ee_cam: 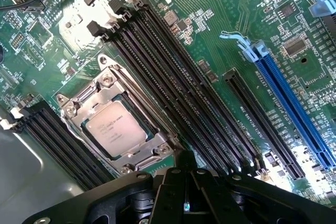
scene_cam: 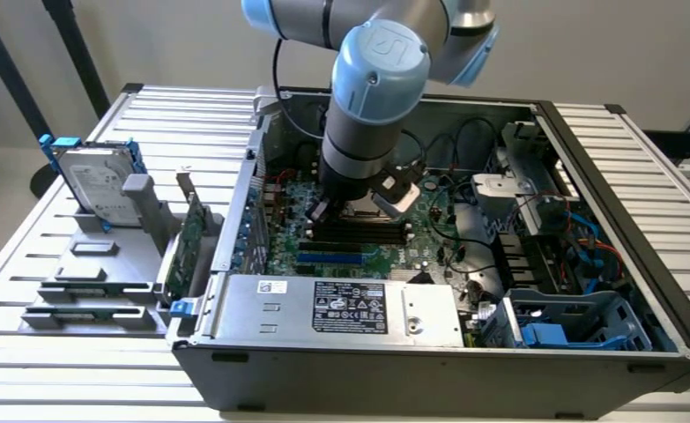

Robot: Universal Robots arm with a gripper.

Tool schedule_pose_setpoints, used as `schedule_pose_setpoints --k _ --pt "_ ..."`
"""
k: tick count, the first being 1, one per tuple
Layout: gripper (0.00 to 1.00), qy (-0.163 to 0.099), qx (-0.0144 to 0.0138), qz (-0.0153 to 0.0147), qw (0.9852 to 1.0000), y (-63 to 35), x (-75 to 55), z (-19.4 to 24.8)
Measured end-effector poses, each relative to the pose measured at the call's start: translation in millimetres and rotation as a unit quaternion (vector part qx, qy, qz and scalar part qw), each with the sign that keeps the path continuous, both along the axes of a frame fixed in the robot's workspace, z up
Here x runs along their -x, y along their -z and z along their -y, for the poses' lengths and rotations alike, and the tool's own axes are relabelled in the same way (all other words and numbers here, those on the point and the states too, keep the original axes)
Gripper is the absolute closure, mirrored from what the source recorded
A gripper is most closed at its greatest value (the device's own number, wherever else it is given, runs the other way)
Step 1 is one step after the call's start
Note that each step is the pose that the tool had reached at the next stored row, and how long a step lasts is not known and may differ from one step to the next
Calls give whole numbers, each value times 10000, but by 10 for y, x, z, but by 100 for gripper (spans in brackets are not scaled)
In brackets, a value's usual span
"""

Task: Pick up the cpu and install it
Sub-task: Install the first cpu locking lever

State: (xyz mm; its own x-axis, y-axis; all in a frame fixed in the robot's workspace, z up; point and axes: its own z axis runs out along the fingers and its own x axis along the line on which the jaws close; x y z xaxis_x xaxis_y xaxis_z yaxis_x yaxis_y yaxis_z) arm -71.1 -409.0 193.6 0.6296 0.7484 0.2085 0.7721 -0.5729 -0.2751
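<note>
A green motherboard (ee_cam: 47, 51) seen from close above. The cpu (ee_cam: 116, 128), a dull silver square, sits in its metal socket frame (ee_cam: 107, 85). Black memory slots (ee_cam: 184, 103) run diagonally at its three o'clock, blue expansion slots (ee_cam: 294, 103) beyond. The black hand (ee_cam: 187, 195), closed and empty, hovers at the cpu's five o'clock.

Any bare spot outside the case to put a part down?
Free: the slatted table on the exterior view's right of the PC case, and its front edge below the case. Crowded: the exterior view's left, where the hard drive and card rack stand, and inside the case, over the motherboard.
</note>
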Motion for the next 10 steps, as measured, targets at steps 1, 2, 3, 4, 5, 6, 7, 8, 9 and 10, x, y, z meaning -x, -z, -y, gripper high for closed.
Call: schedule_pose_setpoints --k 1,2,3,4,5,6,7,8,9,10 --pt "89 0 -2 2 10000 -11 -1 -1" --pt "89 0 1 1 10000 -25 0 -1" --pt "89 0 5 0 10000 -41 0 0" --pt "89 0 6 0 10000 -59 0 0" --pt "89 0 8 0 10000 -79 0 0" --pt "89 0 9 0 10000 -101 0 0" --pt "89 0 9 0 10000 -126 0 0" --pt "89 -1 10 0 10000 -148 0 -1" --pt "89 -2 12 -1 10000 -169 0 -4" --pt "89 -5 14 -1 10000 -183 0 -8"
